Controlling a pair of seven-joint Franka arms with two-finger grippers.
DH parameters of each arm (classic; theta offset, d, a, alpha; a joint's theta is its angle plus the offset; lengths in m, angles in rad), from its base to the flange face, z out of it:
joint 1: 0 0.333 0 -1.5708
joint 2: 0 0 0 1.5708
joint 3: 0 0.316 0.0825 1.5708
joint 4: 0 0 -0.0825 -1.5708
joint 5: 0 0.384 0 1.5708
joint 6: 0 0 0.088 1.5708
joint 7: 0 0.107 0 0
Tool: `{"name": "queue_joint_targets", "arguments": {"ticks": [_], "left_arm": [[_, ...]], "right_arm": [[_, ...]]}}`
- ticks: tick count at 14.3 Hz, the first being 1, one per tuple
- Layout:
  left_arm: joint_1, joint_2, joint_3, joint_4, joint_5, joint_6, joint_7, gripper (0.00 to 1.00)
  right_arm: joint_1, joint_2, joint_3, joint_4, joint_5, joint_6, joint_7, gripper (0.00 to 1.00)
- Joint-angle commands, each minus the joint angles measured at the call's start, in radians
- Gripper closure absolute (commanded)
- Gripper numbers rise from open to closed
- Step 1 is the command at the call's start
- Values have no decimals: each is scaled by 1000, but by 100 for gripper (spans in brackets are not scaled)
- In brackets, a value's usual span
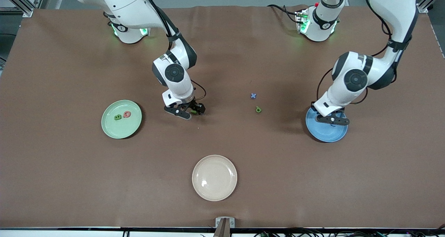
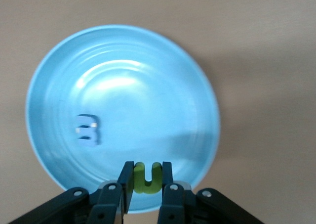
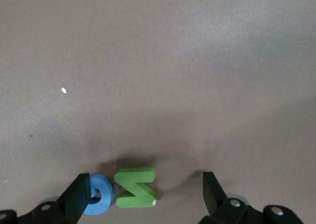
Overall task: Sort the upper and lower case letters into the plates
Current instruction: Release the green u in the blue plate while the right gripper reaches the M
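Already two letters (image 1: 122,116) in green plate (image 1: 110,130); left claw (image 2: 146,178) clamping green n (image 2: 146,177) over blue plate (image 2: 54,70), right claw (image 3: 145,194) spread.

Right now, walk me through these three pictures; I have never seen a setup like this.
Two white robot arms work at a brown table, sorting small letters into plates. The wide picture looks down from across the table; the other two come from cameras on each arm's wrist. The left hand is shut on a green n over the blue plate, where a blue m lies. The right hand is open, low around a green N and blue G. The green plate holds two letters. A cream plate, an x and a p also sit there.
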Motion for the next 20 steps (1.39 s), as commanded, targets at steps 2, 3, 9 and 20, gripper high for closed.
{"name": "queue_joint_targets", "arguments": {"ticks": [2, 3, 9, 20], "left_arm": [[76, 5, -11, -75, 18, 128, 88, 92], [90, 14, -11, -78, 18, 142, 106, 92], [101, 68, -7, -75, 19, 174, 116, 90], [105, 33, -5, -60, 23, 147, 124, 0]], "right_arm": [[-11, 7, -16, 25, -19, -2, -7, 0], [-13, 7, -17, 29, -19, -2, -19, 0], [-8, 23, -42, 25, -41, 8, -53, 0], [38, 21, -37, -9, -38, -2, 11, 0]]}}
